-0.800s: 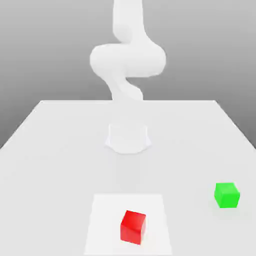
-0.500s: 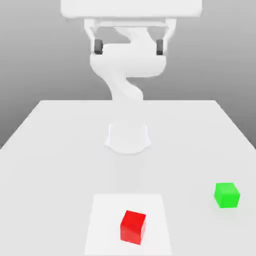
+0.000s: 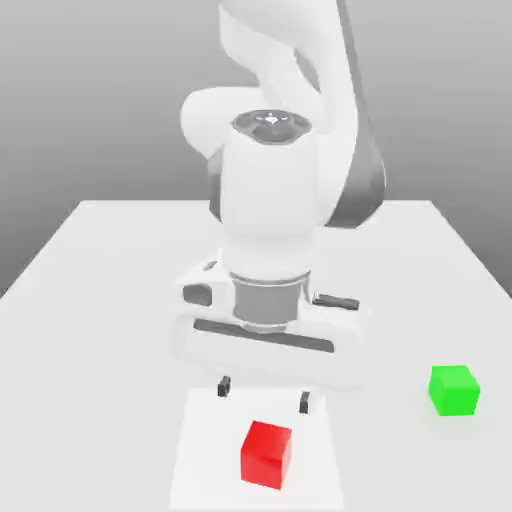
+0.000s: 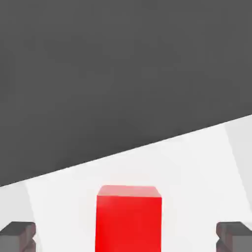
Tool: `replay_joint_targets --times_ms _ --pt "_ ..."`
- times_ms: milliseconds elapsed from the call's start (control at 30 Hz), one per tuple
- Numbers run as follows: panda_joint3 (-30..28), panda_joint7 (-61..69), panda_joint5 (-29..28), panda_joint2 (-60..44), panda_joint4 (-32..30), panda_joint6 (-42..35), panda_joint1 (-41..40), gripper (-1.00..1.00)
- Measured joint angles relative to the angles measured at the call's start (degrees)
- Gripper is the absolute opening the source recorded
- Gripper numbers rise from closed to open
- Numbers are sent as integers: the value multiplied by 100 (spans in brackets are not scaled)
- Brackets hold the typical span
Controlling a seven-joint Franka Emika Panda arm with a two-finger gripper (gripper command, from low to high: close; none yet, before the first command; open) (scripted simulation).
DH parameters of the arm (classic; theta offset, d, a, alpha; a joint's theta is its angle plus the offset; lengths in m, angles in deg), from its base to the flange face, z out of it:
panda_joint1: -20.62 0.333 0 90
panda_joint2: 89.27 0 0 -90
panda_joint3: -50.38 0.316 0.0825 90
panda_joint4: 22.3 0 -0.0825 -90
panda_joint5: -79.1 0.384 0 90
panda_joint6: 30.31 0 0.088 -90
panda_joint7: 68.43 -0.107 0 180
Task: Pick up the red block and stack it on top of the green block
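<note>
The red block (image 3: pixel 267 453) rests on a lighter square patch of the table, near the front edge in the exterior view. It also appears in the hand view as the red block (image 4: pixel 128 217), between the two dark fingertips (image 4: pixel 17 235). My gripper (image 3: pixel 264 394) hangs open just above and behind it, fingers spread wide, touching nothing. The green block (image 3: pixel 454 389) sits alone on the table toward the exterior view's right.
The white table (image 3: pixel 100 300) stretches back to a grey backdrop. My arm's bulky body (image 3: pixel 270 220) stands over the middle of the table, behind the red block.
The hand has dropped from high above the table down to just over the red block. Both blocks stayed where they were.
</note>
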Motion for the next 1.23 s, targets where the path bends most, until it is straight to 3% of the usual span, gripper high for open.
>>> replay_joint_targets --times_ms 133,167,400,600,933,967,1100,1133,1233 --pt "-159 -161 -187 -829 99 676 119 0" --pt "-189 -186 -219 -955 117 780 143 -100" --pt "-179 -195 -228 -945 115 777 133 -100" --pt "85 38 68 110 -58 -101 103 -100" --pt "1667 465 286 913 -381 -573 2500 -100" --pt "1640 404 187 824 -386 -485 2803 -100" --pt "1241 -55 -459 127 -356 135 2707 -100" --pt "1125 -181 -635 -69 -347 308 2784 100" --pt "1125 -181 -635 -69 -347 308 2784 100"
